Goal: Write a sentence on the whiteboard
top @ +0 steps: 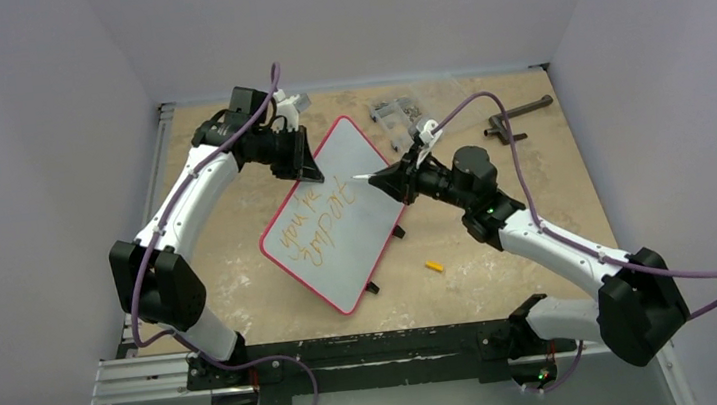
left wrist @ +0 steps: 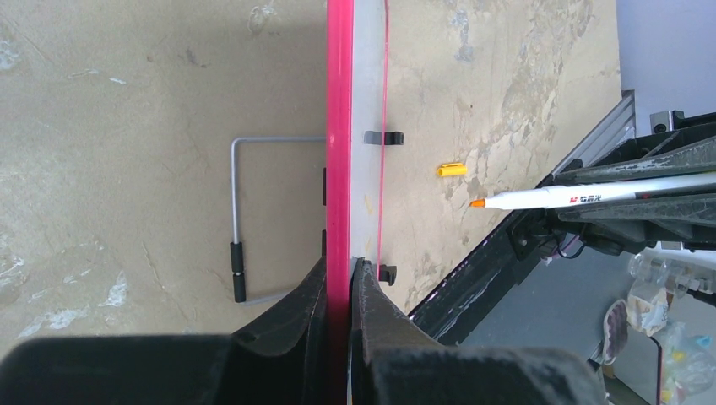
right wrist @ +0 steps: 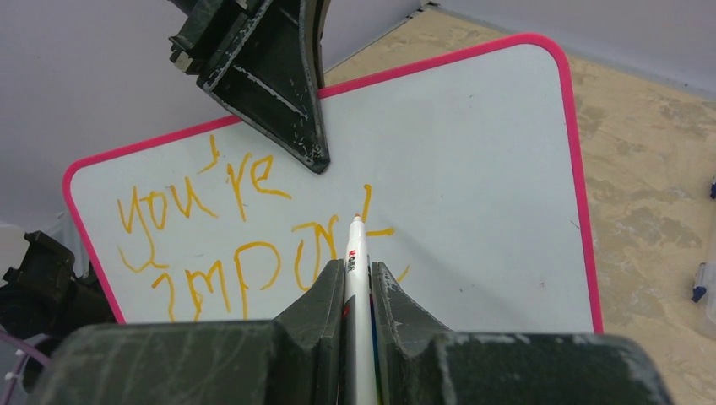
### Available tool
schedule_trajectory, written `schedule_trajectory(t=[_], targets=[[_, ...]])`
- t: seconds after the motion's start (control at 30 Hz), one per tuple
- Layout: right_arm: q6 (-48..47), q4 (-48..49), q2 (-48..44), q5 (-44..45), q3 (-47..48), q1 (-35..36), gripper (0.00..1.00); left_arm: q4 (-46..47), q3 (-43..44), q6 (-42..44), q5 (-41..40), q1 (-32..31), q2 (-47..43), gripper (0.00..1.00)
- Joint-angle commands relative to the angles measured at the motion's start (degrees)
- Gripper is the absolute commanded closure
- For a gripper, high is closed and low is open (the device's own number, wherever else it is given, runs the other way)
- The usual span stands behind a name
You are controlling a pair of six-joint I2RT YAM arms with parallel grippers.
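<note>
The whiteboard (top: pixel 352 225), white with a red rim, stands tilted on the table's middle. My left gripper (top: pixel 310 173) is shut on its upper edge; in the left wrist view the fingers pinch the red rim (left wrist: pixel 339 126) edge-on at the left gripper (left wrist: pixel 340 267). The sentence (right wrist: pixel 219 245), in orange, reads "you're import" over two slanted lines (top: pixel 312 225). My right gripper (right wrist: pixel 356 268) is shut on a white marker (right wrist: pixel 355 249), its orange tip by the last letter. The left wrist view shows a gap between the marker (left wrist: pixel 574 198) and the board.
An orange marker cap (top: pixel 434 266) lies on the table right of the board. A clear box of parts (top: pixel 396 116) and a dark tool (top: pixel 518 115) lie at the back right. The board's wire stand (left wrist: pixel 236 215) shows behind it. A metal rail (top: pixel 151 370) runs along the near edge.
</note>
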Motion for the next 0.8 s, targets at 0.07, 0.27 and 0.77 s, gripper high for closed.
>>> schedule_trajectory(t=[0.07,0.27,0.77], targets=[[-0.73,2.6,-1.44,-1.97,-0.65,-0.26,1.0,-0.72,0.17,4.25,-7.78,-0.25,-0.7,1.0],[-1.11,1.06,-1.4,-0.01,-0.86,-0.23,1.0,-0.7,0.16,4.25,-7.53,-0.6,-0.4,1.0],[2.9,3.92,2.62,-1.27,-0.93,-0.09,1.0,-0.88,0.32,4.34,-7.48,-1.1,-0.7,1.0]])
